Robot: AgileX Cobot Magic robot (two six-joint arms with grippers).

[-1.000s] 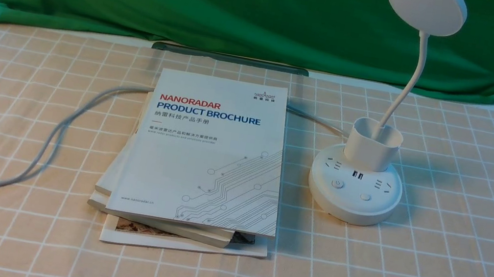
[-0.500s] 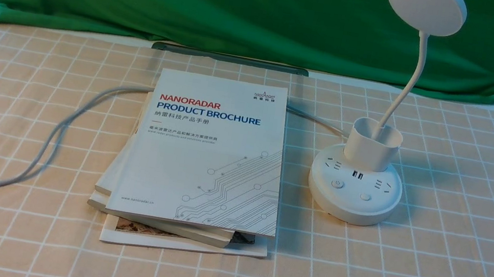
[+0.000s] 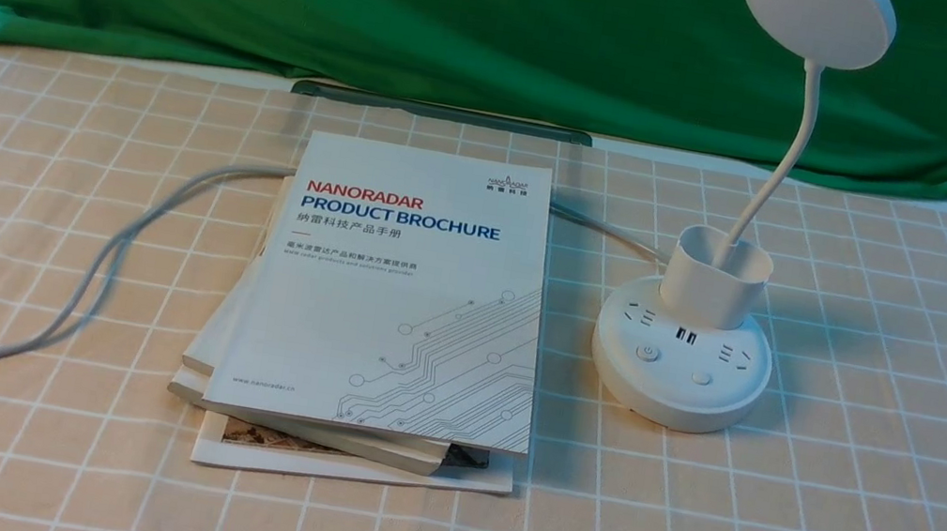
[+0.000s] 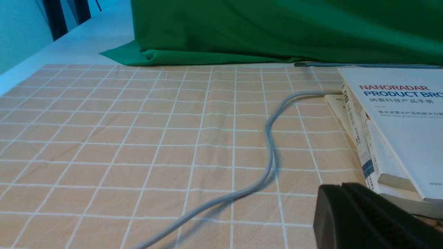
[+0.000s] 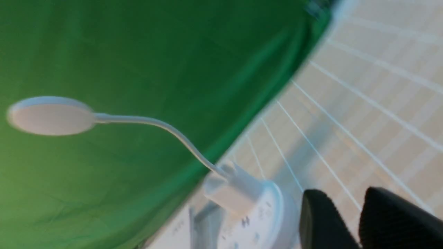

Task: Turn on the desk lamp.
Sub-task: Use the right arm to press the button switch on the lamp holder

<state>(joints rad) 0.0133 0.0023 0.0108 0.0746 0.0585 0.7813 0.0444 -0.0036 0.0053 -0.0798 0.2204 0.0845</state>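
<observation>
The white desk lamp (image 3: 679,374) stands on the checked cloth at the right, its disc head (image 3: 817,16) raised on a thin curved neck above the cup holder. Two round buttons (image 3: 648,353) sit on the front of its base. Neither gripper shows in the front view. In the right wrist view, which is blurred, my right gripper (image 5: 342,193) is open and empty, hanging apart from the lamp's base (image 5: 256,214). My left gripper (image 4: 341,188) is shut on nothing, well up over the cloth beside the books.
A stack of brochures (image 3: 393,291) lies left of the lamp. The lamp's grey cable (image 3: 103,264) runs from behind the stack across the left of the table. A green cloth backdrop (image 3: 474,19) closes the far edge.
</observation>
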